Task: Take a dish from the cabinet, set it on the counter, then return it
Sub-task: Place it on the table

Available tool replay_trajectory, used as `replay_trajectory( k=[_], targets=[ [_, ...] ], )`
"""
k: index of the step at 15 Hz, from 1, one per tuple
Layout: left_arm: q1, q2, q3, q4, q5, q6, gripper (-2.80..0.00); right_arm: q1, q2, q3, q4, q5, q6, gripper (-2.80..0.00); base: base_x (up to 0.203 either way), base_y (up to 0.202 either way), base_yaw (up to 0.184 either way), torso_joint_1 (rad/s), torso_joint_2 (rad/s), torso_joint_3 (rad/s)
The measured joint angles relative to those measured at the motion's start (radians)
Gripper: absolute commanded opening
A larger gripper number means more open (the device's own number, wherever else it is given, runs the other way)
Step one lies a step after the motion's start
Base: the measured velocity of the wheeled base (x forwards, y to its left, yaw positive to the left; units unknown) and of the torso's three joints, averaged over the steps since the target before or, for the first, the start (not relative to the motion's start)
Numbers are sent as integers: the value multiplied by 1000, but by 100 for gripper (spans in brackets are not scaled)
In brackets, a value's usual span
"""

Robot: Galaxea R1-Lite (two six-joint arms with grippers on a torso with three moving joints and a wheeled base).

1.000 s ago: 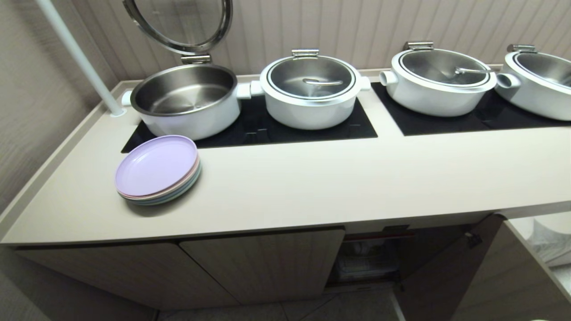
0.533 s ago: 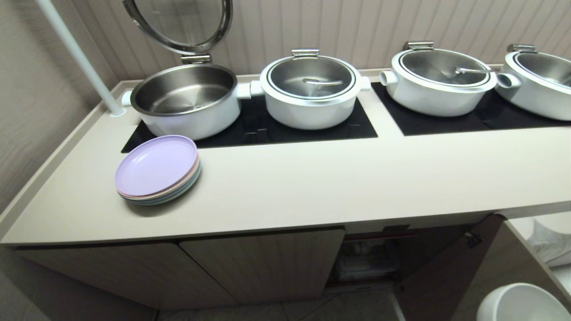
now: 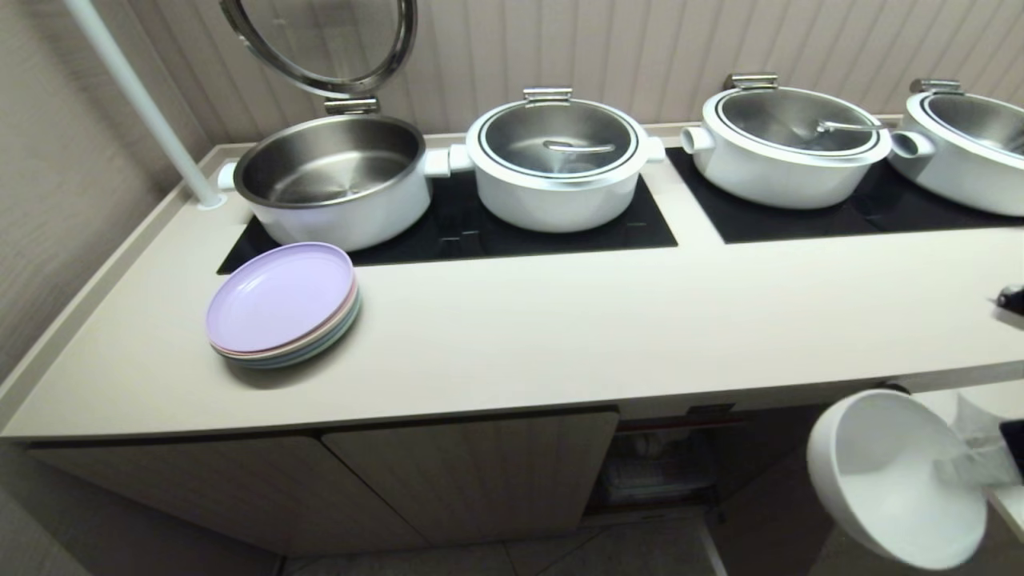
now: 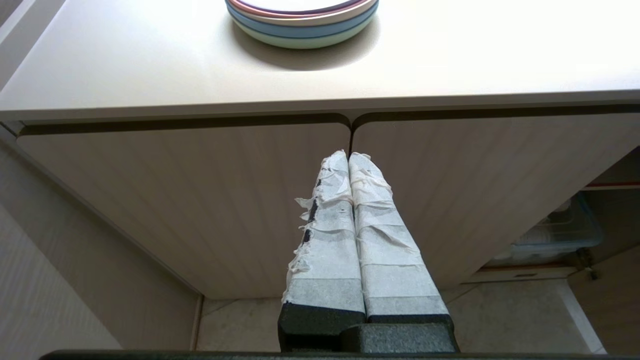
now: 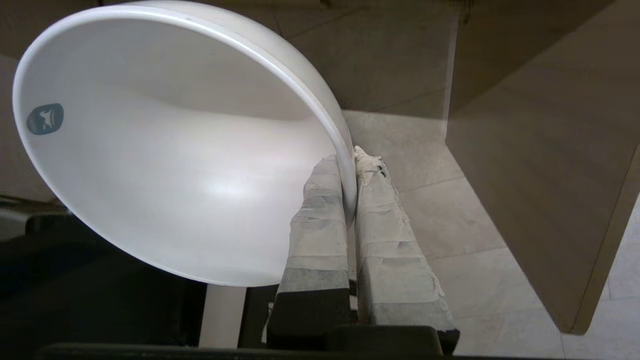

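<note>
1. Out of the cabinet (image 3: 480,472): the right pincer (image 5: 350,165) is clamped on the white bowl's (image 3: 888,472) rim, below the bench's (image 3: 600,320) front right edge.
2. Left: set it on the bench, then return it.
3. Left pincer (image 4: 350,160) together, idle before the cabinet doors.

No readable text — only a small grey-blue round emblem (image 5: 45,119) inside the white glossy bowl (image 5: 165,165), unreadable.

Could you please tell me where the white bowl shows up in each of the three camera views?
Head view: white bowl at lower right, below the counter edge, tilted.
Left wrist view: not in it.
Right wrist view: fills the upper left, rim pinched by the right pincer.
Shared landmark: the open cabinet door.
</note>
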Motion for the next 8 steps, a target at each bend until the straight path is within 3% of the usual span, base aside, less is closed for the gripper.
replay_trajectory(
  k=[5,8],
  targets=[
    [0,0,0,0,0,0,-280,-2,167,-198,6,4,10,-280,0,0,0,0,0,0],
    [0,0,0,0,0,0,-280,-4,266,-312,24,6,60,-280,0,0,0,0,0,0]
  ],
)
